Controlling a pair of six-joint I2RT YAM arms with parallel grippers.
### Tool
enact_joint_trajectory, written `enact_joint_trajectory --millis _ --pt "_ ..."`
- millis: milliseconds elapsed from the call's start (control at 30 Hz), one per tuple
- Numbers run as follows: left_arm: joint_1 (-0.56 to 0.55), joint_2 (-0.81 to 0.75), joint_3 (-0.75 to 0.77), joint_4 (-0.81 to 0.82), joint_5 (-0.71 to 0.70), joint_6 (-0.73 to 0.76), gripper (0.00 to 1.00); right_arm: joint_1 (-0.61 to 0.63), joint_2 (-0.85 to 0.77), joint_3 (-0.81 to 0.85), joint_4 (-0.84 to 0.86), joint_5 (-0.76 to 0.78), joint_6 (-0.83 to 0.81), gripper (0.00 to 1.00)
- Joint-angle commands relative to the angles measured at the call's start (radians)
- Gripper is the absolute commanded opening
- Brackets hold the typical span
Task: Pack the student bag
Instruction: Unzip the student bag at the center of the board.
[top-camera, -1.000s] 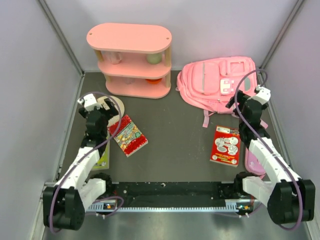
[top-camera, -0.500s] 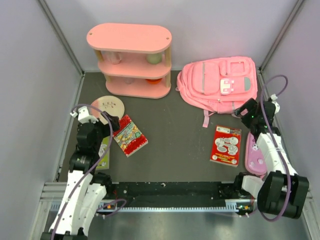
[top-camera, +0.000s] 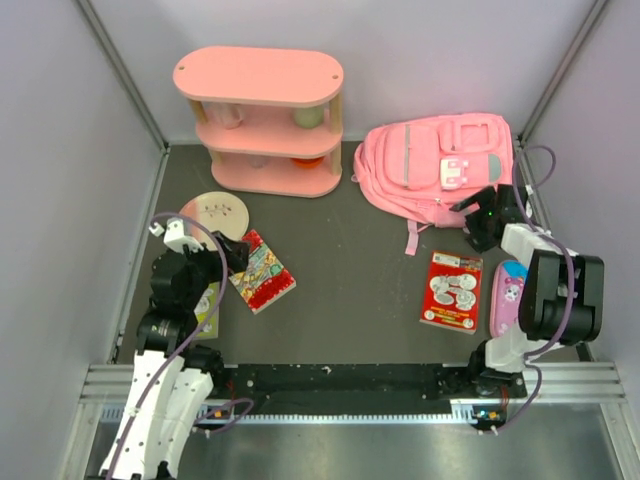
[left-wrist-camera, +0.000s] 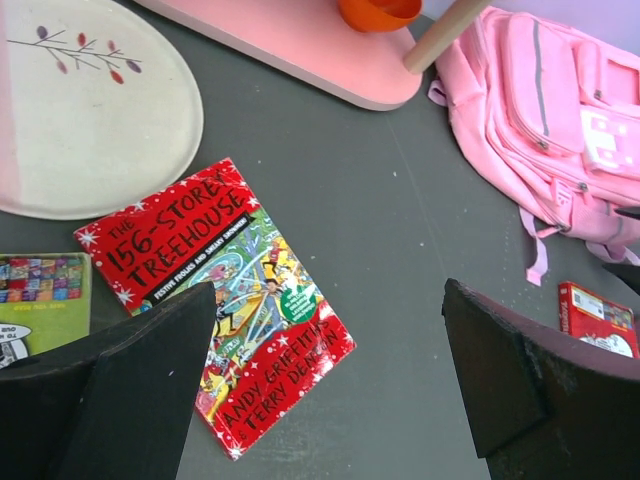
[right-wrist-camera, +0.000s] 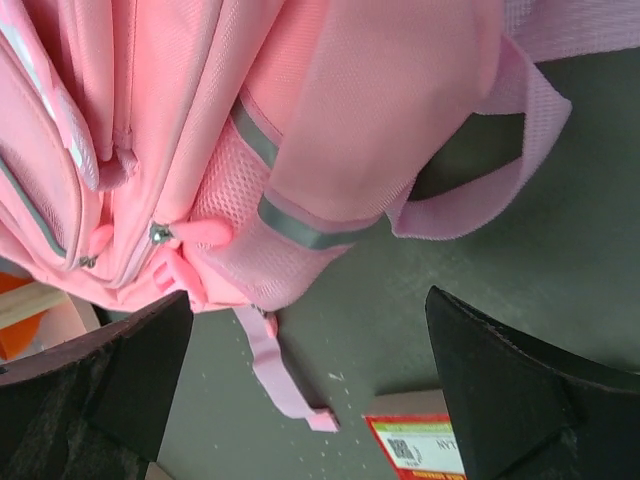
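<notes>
The pink student bag (top-camera: 435, 165) lies flat at the back right, grey zip strips and white buckle flap up; it also shows in the left wrist view (left-wrist-camera: 545, 110) and fills the right wrist view (right-wrist-camera: 250, 130). My right gripper (top-camera: 482, 222) is open and empty, low by the bag's near right corner, above a loose pink strap (right-wrist-camera: 280, 380). My left gripper (top-camera: 232, 253) is open and empty over the far end of a red Treehouse book (top-camera: 260, 270), seen too in the left wrist view (left-wrist-camera: 225, 300).
A pink three-tier shelf (top-camera: 262, 120) stands at the back. A round plate (top-camera: 213, 212) and a green book (top-camera: 208, 310) lie at the left. A red book (top-camera: 452, 290) and a flat pink pencil case (top-camera: 507, 297) lie at the right.
My right arm has folded back and down, its gripper now low beside the bag's near corner, uncovering the pencil case. My left arm drew back off the plate toward the Treehouse book.
</notes>
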Motion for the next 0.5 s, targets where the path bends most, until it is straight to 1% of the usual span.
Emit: enact_joint_trajectory --millis 0,33,67,100,167,267,300,333,367,400,433,467 --pt "-0.001 -0.043 0.005 0.004 0.075 -0.003 0.99 0.036 0.084 0.08 0.101 0.081 0.084 0.99" --pt "-0.001 -0.051 -0.001 0.006 0.078 -0.011 0.99 0.035 0.104 0.083 0.105 0.079 0.091 0.99" --pt "-0.001 -0.066 -0.003 0.006 0.075 -0.017 0.99 0.035 0.123 0.087 0.152 0.079 0.093 0.98" --pt "-0.001 -0.071 -0.004 0.006 0.071 -0.023 0.99 0.035 0.146 0.095 0.151 0.088 0.093 0.97" --pt "-0.001 -0.083 -0.004 0.001 0.084 -0.029 0.99 0.035 0.196 0.11 0.155 0.095 0.09 0.92" --pt "-0.002 -0.08 -0.001 0.003 0.11 -0.028 0.99 0.033 0.22 0.109 0.171 0.11 0.072 0.72" --pt "-0.001 -0.079 0.0 0.004 0.113 -0.023 0.99 0.033 0.211 0.076 0.215 0.125 0.067 0.55" --pt "-0.002 -0.074 0.005 0.003 0.112 -0.023 0.99 0.033 0.197 0.048 0.264 0.124 0.065 0.43" --pt "-0.001 -0.062 0.005 0.004 0.107 -0.019 0.99 0.033 0.162 0.019 0.307 0.124 0.065 0.18" --pt "-0.004 -0.056 0.008 0.004 0.112 -0.008 0.99 0.033 0.142 -0.019 0.339 0.11 0.062 0.11" --pt "-0.001 -0.037 0.014 0.007 0.113 -0.005 0.99 0.033 0.126 -0.027 0.389 0.087 0.059 0.0" --pt "-0.002 -0.029 0.016 0.007 0.113 -0.002 0.99 0.033 0.091 -0.028 0.393 0.064 0.041 0.0"
